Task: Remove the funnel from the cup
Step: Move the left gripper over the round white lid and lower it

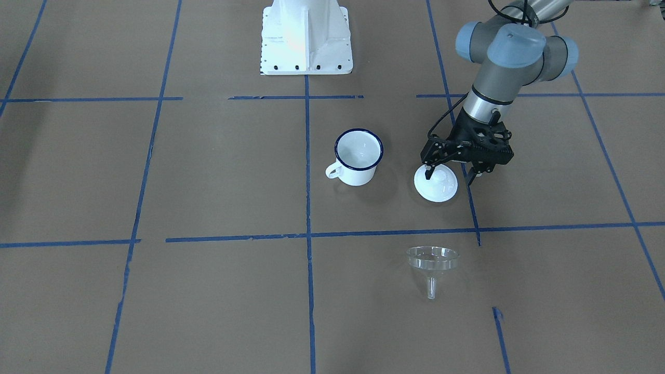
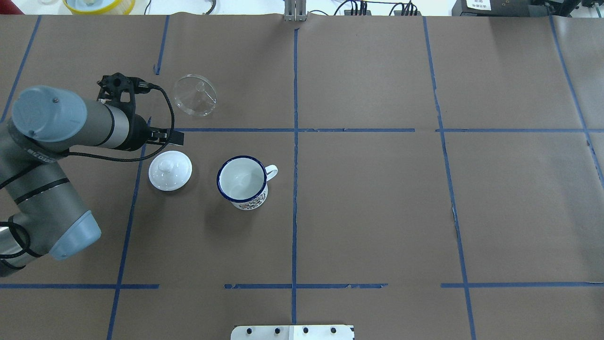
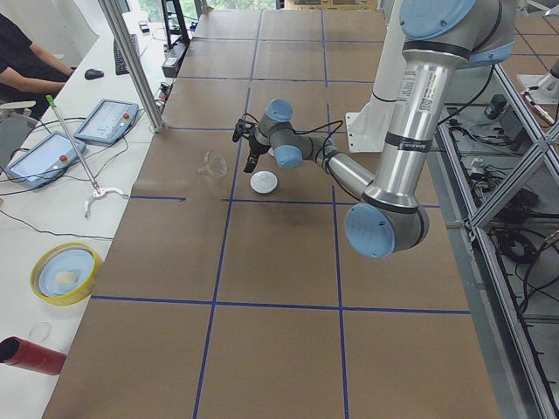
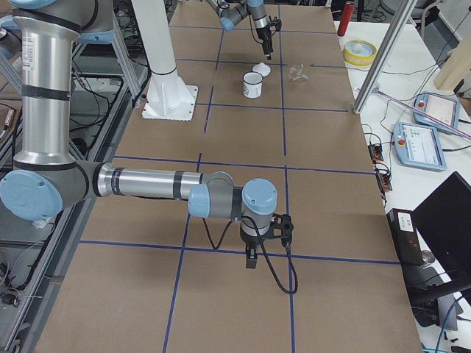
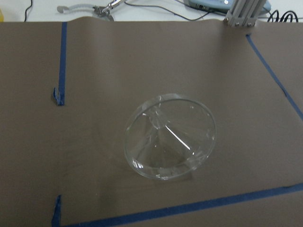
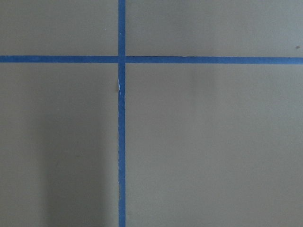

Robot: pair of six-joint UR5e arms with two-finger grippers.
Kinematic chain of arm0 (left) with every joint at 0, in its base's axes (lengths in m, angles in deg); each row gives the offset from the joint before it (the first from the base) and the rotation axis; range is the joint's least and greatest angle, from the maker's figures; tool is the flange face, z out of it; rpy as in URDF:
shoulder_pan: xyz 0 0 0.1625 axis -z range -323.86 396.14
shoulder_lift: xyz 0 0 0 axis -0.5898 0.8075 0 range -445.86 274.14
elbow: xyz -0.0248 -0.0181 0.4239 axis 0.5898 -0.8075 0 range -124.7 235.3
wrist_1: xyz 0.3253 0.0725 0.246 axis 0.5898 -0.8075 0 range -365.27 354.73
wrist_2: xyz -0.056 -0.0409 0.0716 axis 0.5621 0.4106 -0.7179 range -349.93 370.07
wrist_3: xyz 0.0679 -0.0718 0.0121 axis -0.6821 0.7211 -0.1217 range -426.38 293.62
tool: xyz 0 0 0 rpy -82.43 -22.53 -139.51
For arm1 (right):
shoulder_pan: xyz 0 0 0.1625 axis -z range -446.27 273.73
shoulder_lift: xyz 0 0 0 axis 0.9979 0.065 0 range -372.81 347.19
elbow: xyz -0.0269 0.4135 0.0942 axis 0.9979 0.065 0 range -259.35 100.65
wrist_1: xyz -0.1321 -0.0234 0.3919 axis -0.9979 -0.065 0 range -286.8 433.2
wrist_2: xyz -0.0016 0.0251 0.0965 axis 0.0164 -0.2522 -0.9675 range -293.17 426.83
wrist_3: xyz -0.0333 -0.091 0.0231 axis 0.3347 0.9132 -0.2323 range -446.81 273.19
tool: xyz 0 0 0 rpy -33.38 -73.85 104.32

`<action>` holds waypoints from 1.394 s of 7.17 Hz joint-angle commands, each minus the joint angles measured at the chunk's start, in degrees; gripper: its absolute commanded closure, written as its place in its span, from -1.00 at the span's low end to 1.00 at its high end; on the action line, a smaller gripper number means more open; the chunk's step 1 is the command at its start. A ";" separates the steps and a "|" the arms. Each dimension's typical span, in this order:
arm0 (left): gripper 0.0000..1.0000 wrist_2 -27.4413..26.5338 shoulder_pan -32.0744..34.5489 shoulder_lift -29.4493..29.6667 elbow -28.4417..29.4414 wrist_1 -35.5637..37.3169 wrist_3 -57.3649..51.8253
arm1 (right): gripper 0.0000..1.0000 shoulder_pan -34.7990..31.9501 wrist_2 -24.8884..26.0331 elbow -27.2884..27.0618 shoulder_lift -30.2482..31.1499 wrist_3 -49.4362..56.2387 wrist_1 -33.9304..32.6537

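Your table is brown paper gridded with blue tape. The left arm reaches in, and the left gripper hangs just over the white lid, jaws spread with nothing between them. The right gripper only shows from the side camera, and it's open. The cup stands upright and empty beside the lid. The funnel is out of it, lying on its side on the paper across a tape line from the lid, well apart from the cup.
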 commanded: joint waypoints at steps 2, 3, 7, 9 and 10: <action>-1.00 4.18 0.18 4.03 1.66 9.17 -2.29 | -1.00 0.00 0.00 0.00 0.04 0.00 0.00; -1.00 4.19 0.09 3.94 3.41 8.21 -2.30 | -1.00 0.00 0.00 0.00 0.04 0.00 0.00; -1.00 4.10 -0.17 3.24 4.57 8.11 -2.39 | -1.00 0.00 0.00 0.00 0.04 0.00 0.00; -1.00 4.10 -0.61 3.06 5.18 8.11 -2.30 | -1.00 0.00 0.00 0.00 0.04 0.00 0.00; -1.00 4.10 -0.61 2.98 5.19 8.11 -2.30 | -1.00 0.00 0.00 0.00 -0.05 0.00 0.00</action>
